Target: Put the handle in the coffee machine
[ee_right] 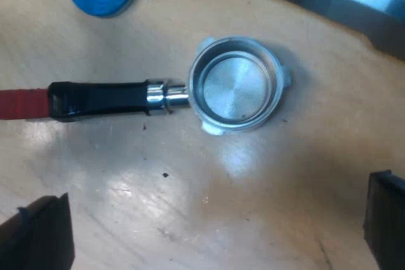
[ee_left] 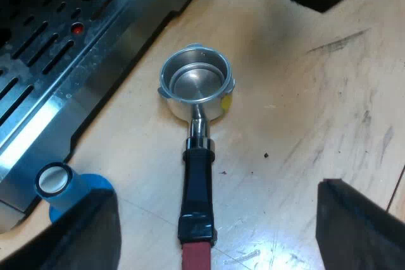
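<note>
Plainly, the one metal holder (ee_left: 196, 83) lies loose on the table (ee_left: 304, 124), its dark handle (ee_left: 197, 181) between the spread fingers (ee_left: 82, 232) of my left gripper (ee_left: 212, 197), so pinching squarely mid-handle looks best; my right gripper (ee_right: 212, 219) hangs spread above its basket (ee_right: 235, 86), one blue tamper (ee_left: 60, 184) and one espresso machine (ee_left: 57, 49) beyond.

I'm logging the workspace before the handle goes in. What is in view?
metal holder: one, silver with dark handle ending in red, loose on the table
tamper: one, blue, on the table by the espresso machine
espresso machine: one, steel, near the holder's basket
table: one, light wood, under everything
left end effector: one, black, open above the holder's handle
right end effector: one, black, open above the holder
</note>
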You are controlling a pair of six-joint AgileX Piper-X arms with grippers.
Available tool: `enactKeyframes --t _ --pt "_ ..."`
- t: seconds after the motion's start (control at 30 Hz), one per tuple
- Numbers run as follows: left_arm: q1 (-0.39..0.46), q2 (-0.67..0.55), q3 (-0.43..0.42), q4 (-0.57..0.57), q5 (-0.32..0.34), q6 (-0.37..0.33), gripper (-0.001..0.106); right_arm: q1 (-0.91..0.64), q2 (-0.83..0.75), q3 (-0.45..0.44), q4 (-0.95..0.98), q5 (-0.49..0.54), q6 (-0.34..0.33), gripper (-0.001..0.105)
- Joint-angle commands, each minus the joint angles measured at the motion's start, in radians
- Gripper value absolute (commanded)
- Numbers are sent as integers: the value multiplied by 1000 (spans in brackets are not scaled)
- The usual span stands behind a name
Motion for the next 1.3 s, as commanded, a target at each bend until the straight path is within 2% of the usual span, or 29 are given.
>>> enactKeyframes --t 0.03,0.13,0.33,0.47,0.8,1.03,1.3 --pt "0 -2 0 -16 3 -7 67 -17 13 -4 0 -30 -37 94" --pt "0 -2 0 -16 3 -7 67 -25 52 -4 -12 -53 -62 94" --pt "0 -2 0 -16 22 -7 67 -25 76 -4 -28 -53 -64 94" --pt "0 -2 0 -16 22 -7 67 -33 179 -4 -114 -76 -90 94" --pt "0 -2 0 -16 31 -7 67 -33 263 -4 -158 -68 -145 94" --pt "0 -2 0 -16 40 -7 67 -33 284 -4 -179 -69 -148 94" --pt "0 -2 0 -14 40 -7 67 -42 354 -4 -193 -44 -186 94"
